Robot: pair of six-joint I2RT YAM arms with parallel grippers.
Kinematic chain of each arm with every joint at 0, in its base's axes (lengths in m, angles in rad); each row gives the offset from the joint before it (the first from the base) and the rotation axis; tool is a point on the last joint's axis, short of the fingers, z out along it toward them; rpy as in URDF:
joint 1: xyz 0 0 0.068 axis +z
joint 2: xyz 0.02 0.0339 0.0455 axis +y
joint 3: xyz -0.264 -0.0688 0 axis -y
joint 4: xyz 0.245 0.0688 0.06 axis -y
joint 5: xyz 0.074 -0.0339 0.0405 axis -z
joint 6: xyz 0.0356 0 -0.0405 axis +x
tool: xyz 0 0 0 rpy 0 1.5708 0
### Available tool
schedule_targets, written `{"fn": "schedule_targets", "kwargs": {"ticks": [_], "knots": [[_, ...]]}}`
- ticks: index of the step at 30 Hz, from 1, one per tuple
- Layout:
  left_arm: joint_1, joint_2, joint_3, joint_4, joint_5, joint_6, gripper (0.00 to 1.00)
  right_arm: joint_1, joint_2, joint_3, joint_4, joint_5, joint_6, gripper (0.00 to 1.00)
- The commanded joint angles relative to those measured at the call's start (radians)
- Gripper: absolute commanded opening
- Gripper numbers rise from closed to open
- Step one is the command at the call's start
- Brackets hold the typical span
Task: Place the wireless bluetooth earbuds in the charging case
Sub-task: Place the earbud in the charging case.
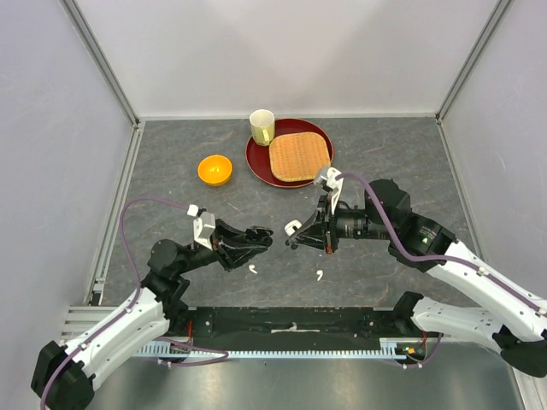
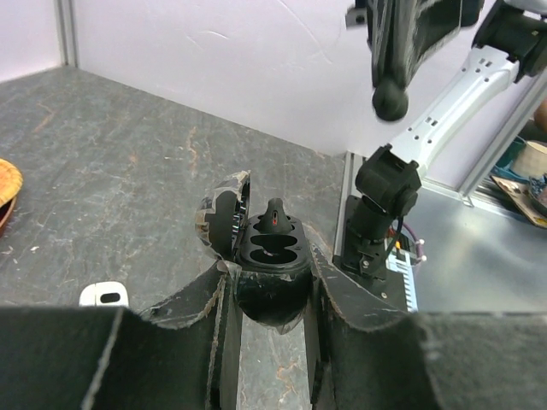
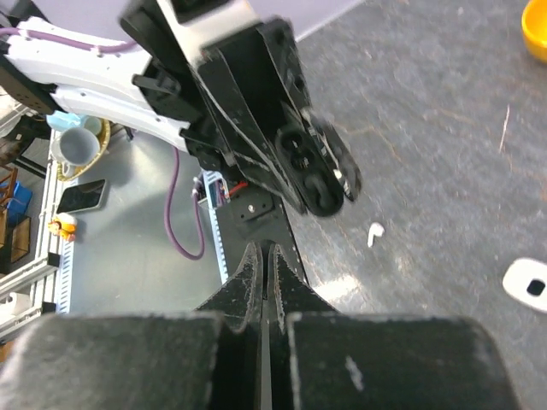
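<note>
Stretching between pale walls (image 1: 282,51), the grey tabletop (image 1: 385,145) lies beneath left fingers (image 2: 192,312) grasping the charging case (image 2: 269,282), right fingers (image 3: 242,290) clenched.

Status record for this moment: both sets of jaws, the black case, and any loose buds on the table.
left gripper: jaws shut on the black charging case
case lid: open, swung to the left in the left wrist view
case slots: something black sits at the far slot, possibly a bud; unclear
right gripper: jaws shut, pointing at the case; nothing seen between them
white earbuds: two loose on the table, at and
white rounded item: lying on the table near the right gripper
</note>
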Motion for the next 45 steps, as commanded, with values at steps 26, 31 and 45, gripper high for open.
{"fn": "schedule_targets", "kwargs": {"ticks": [26, 31, 45], "knots": [[-0.022, 0.178, 0.109, 0.231, 0.269, -0.135, 0.02, 0.044, 0.216, 0.186, 0.140, -0.177, -0.059, 0.00], [-0.031, 0.192, 0.117, 0.231, 0.275, -0.137, 0.02, 0.056, 0.241, 0.187, 0.137, -0.157, -0.073, 0.00], [-0.039, 0.201, 0.120, 0.254, 0.278, -0.142, 0.02, 0.086, 0.296, 0.186, 0.116, -0.130, -0.111, 0.00]]}}
